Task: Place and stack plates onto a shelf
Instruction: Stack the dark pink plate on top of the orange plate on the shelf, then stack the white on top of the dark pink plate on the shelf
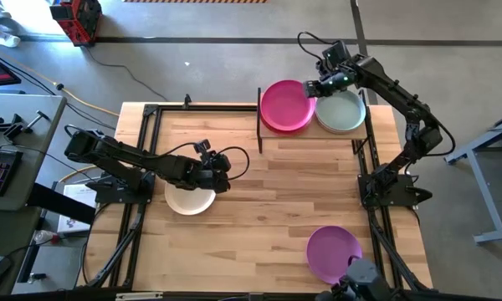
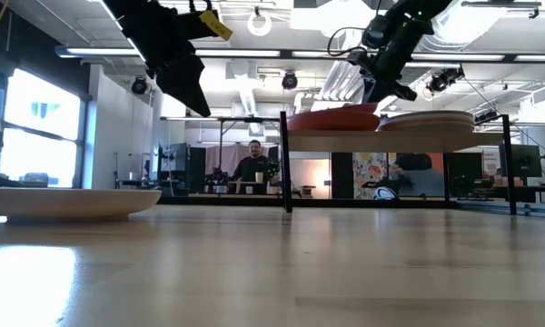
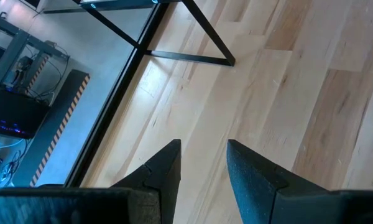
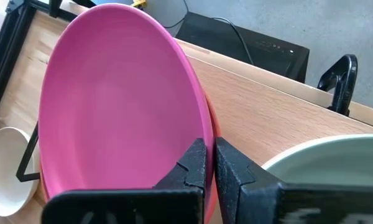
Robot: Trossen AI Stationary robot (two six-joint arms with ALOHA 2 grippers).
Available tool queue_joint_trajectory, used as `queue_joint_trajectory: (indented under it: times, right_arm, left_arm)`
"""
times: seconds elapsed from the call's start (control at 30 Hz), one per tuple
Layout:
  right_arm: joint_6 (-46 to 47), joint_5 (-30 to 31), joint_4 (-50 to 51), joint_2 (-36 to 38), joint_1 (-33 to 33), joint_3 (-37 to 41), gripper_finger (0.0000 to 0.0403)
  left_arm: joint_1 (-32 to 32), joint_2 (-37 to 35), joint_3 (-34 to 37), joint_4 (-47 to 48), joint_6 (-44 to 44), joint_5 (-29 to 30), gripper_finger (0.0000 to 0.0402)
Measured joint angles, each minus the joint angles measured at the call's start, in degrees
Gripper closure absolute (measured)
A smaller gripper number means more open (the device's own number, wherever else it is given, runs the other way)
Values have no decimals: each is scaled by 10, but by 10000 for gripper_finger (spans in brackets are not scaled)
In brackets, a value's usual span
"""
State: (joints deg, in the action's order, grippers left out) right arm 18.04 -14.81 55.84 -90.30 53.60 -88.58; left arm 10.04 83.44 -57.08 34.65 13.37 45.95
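Your right gripper (image 1: 311, 87) sits over the far right of the table with its two dark fingers (image 4: 196, 163) pressed together on the near rim of the round matte magenta plate (image 1: 286, 104); the right wrist view shows that rim pinched between them. That magenta plate lies on an orange-red plate (image 4: 212, 124), only a thin edge of which shows beneath it. Both rest on the left half of the rectangular light-wood shelf board (image 1: 309, 138), which stands on thin black metal posts (image 2: 285, 163). Just beside the magenta plate, on the right half of the same board, lies a round pale green plate (image 1: 341, 111); the two rims look close, though you cannot tell whether they touch.

Your left gripper (image 1: 220, 178) hangs above the left-centre of the slatted wooden tabletop (image 1: 276, 201), fingers (image 3: 165, 171) spread with bare wood showing between them and nothing held. Under the left arm's forward end lies a round cream plate (image 1: 189, 201), flat on the tabletop and partly hidden by the arm from above; in the low view it rests at the left with the gripper well above it.

Well apart from both, near the front right corner of the tabletop, a round purple plate (image 1: 333, 252) lies flat. Beyond the table, a person (image 2: 252, 163) is in the room.
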Motion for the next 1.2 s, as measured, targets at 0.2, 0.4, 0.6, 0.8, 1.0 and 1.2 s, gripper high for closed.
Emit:
queue_joint_trajectory:
  times: [0.2, 0.4, 0.6, 0.8, 1.0, 1.2]
  right_arm:
    - [1, 20, 10, 0, -10, 0, 403]
    - [4, 39, 4, 0, -20, 0, 403]
    - [10, 48, 4, 0, -19, 0, 403]
    - [10, 54, 4, 0, -19, 0, 396]
    - [10, 58, 4, 0, -19, 0, 364]
    - [15, 50, 4, 0, -20, 0, 340]
  left_arm:
    - [0, 0, 0, 0, 0, 0, 282]
    - [0, 0, 0, 0, 0, 0, 282]
    - [0, 0, 0, 0, 0, 0, 282]
    - [0, 0, 0, 0, 0, 0, 282]
    - [0, 0, 0, 0, 0, 0, 282]
    - [0, 0, 0, 0, 0, 0, 282]
